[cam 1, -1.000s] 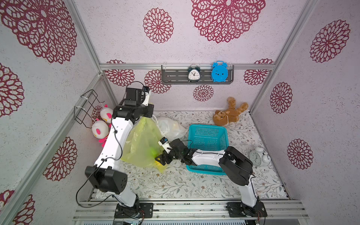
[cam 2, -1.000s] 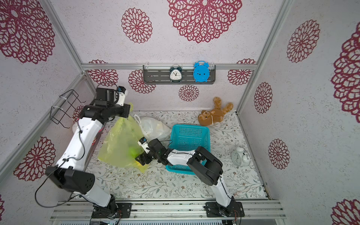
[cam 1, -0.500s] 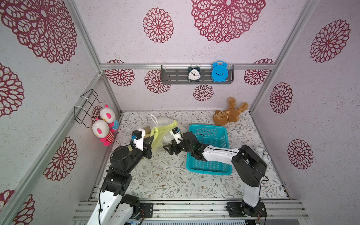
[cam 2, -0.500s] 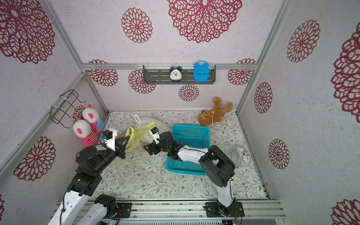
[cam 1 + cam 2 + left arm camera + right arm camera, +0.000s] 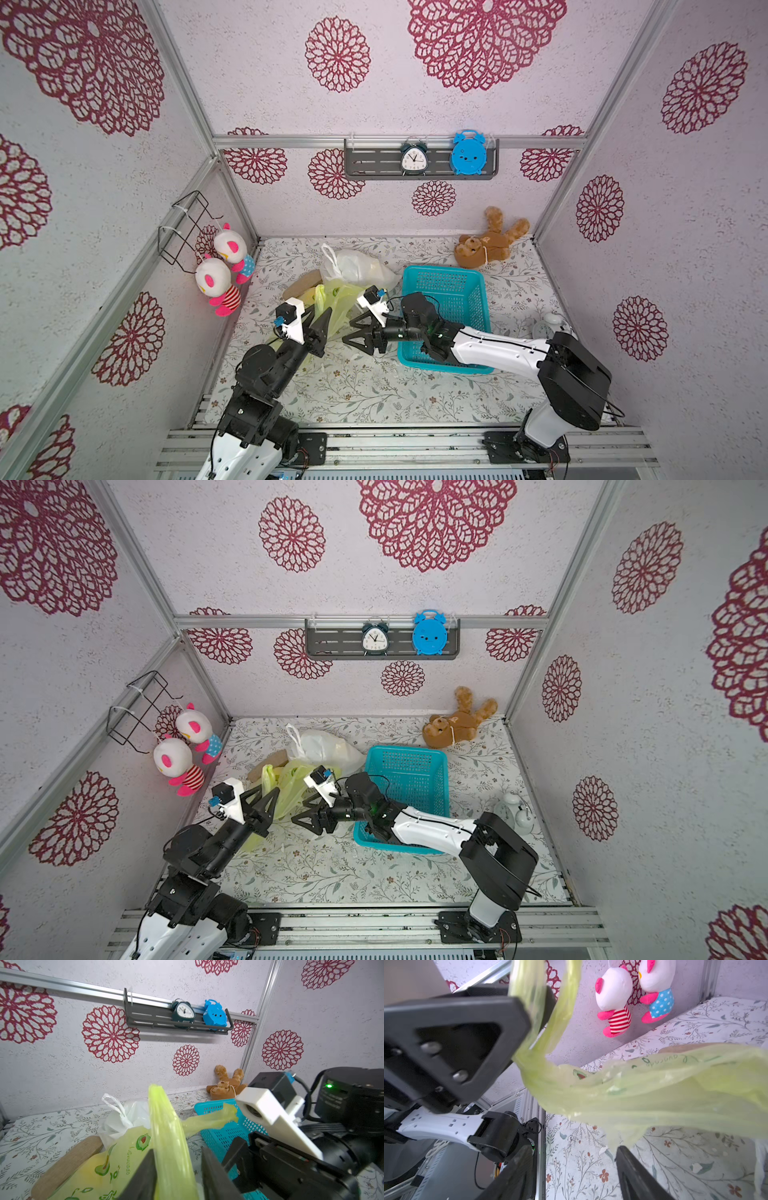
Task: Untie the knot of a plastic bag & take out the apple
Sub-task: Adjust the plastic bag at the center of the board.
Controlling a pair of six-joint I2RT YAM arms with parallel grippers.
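The yellow-green plastic bag (image 5: 338, 299) (image 5: 295, 779) hangs slack between both arms. My left gripper (image 5: 320, 316) (image 5: 178, 1150) is open. One bag handle (image 5: 166, 1118) stands up between its jaws, against one finger, with a gap to the other. A second handle (image 5: 212, 1120) trails toward the basket. My right gripper (image 5: 348, 331) (image 5: 573, 1148) is open and empty, with the bag's edge (image 5: 623, 1138) just off one fingertip. The handles bunch together (image 5: 527, 1053) beside the left gripper's finger; I cannot tell whether that is a knot. The apple is hidden.
A teal basket (image 5: 449, 299) stands under my right forearm. Behind the yellow-green bag lie a white plastic bag (image 5: 353, 266) and a brown wooden piece (image 5: 301, 284). A teddy bear (image 5: 486, 245) sits at the back right. Plush toys (image 5: 220, 274) hang on the left wall.
The left arm has come back and a little down, and its jaws have parted. The bag has dropped and hangs slack. The right gripper has risen.
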